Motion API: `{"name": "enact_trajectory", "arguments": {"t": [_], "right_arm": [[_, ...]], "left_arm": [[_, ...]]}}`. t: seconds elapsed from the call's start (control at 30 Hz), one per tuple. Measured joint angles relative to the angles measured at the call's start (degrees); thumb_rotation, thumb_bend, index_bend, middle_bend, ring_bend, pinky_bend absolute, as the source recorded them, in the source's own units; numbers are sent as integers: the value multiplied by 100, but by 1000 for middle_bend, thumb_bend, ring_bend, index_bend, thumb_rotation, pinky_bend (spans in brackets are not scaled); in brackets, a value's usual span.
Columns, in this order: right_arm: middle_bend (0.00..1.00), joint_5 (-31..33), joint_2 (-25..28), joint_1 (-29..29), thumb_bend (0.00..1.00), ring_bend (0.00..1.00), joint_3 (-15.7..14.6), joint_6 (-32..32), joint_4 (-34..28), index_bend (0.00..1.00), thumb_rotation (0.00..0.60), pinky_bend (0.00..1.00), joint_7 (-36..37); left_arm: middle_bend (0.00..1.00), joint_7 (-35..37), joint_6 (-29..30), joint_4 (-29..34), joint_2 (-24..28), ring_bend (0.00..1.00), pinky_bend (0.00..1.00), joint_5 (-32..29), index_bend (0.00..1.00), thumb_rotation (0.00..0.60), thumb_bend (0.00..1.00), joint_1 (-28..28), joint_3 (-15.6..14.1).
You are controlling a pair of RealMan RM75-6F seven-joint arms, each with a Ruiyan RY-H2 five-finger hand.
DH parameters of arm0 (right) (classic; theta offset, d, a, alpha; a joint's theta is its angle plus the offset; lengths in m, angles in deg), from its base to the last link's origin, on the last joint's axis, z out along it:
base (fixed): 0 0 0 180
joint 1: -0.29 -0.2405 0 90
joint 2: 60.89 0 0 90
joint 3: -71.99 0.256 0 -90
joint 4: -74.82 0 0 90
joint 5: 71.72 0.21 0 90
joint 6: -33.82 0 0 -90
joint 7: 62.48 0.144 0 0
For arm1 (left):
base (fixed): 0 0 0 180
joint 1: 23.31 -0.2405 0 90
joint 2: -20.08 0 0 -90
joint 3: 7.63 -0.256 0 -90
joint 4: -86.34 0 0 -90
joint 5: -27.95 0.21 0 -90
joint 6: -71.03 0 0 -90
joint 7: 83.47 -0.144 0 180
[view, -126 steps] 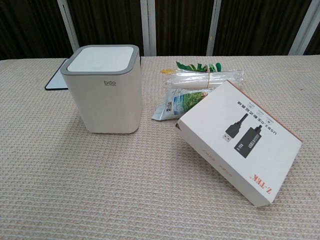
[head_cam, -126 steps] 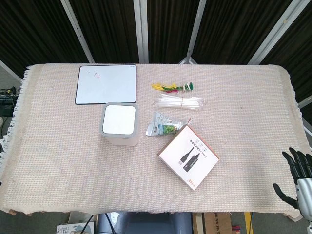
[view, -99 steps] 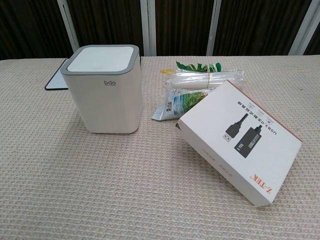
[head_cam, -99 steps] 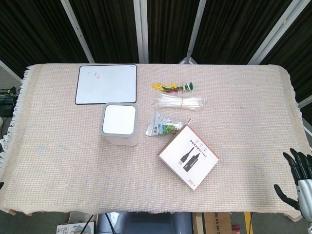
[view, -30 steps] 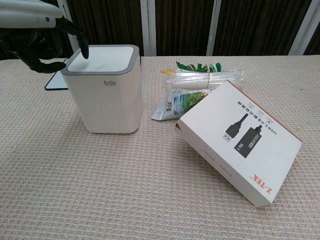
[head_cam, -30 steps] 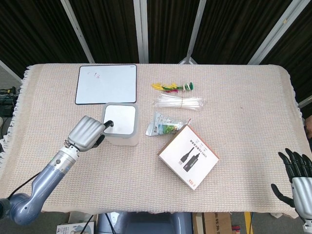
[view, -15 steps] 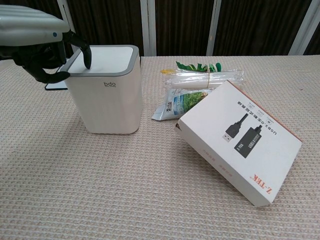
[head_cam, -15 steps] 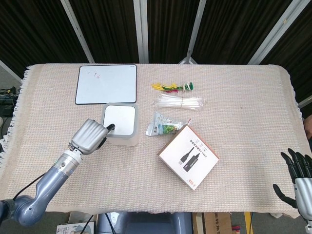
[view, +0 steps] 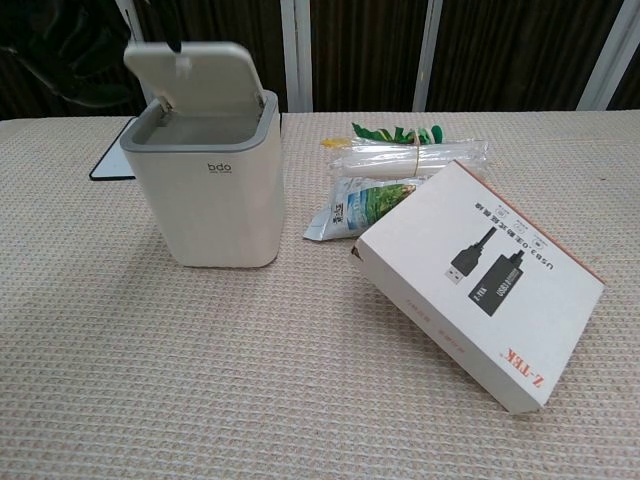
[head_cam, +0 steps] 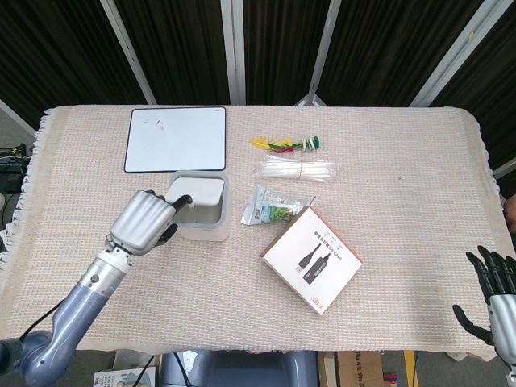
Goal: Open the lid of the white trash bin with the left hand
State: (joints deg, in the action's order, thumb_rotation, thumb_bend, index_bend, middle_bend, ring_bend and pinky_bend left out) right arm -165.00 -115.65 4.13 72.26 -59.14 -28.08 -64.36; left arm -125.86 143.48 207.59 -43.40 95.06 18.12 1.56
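White trash bin (view: 207, 190) has its lid (view: 202, 78) popped up now, tilted back toward the far side, grey rim and dark interior exposed. "bdo" mark on the front wall. Bin sits left of centre on the desk (head_cam: 403, 201), just in front of the whiteboard (head_cam: 176, 138) that lies near the far edge.

Left hand (head_cam: 145, 222) is at the bin's left side, one dark fingertip (head_cam: 187, 199) reaching over the rim next to the raised lid; other fingers curled in, holding nothing. Can't tell if the fingertip actually touches the lid. In chest view the dark hand shows at the top left, by the lid's top edge.

Right hand (head_cam: 492, 300) is off the near right corner of the desk, fingers spread, empty.

Versus half a second ago: lid was flat and closed with the fingertip pressing on its left part; now it has sprung open. Left hand has moved up. Bin body has not moved. Cable box (head_cam: 312, 255), snack packet (head_cam: 272, 205) and straw bundle (head_cam: 295, 170) are unchanged.
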Motion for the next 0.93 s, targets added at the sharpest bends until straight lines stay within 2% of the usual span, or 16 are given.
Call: {"name": "enact_trajectory", "arguments": {"t": [0.1, 0.27, 0.4, 0.5, 0.73, 0.83, 0.93], "right_arm": [[56, -11, -10, -11, 269, 27, -11, 30, 5, 117, 600, 11, -30], [56, -40, 0, -11, 268, 27, -40, 55, -21, 117, 600, 11, -92], [56, -52, 3, -2, 268, 27, -45, 39, -35, 117, 600, 11, -110], [56, -52, -6, -5, 268, 27, -45, 45, -36, 117, 600, 11, -122], [56, -85, -20, -23, 269, 28, -56, 73, -35, 117, 600, 11, -123], [56, -87, -6, -17, 269, 28, -48, 43, -30, 117, 600, 11, -79], [56, -84, 18, -9, 268, 27, -36, 6, -26, 117, 600, 11, 3]], "left_arm": [[316, -116, 733, 392, 151, 196, 275, 504, 256, 600, 198, -453, -143], [240, -369, 1935, 924, 488, 115, 179, 1470, 256, 600, 180, -1628, -936], [199, -84, 2723, 837, 663, 70, 140, 2262, 255, 600, 180, -2561, -1550], [194, 636, 3058, 439, 717, 62, 133, 2486, 254, 600, 178, -2963, -1835], [186, 3253, 3532, -1145, 722, 62, 122, 2481, 253, 600, 166, -3721, -2253], [186, 3882, 3668, -1789, 719, 62, 122, 2429, 253, 600, 166, -4012, -2291], [186, 4172, 3671, -2005, 739, 62, 122, 2376, 253, 600, 166, -4167, -2272]]}}
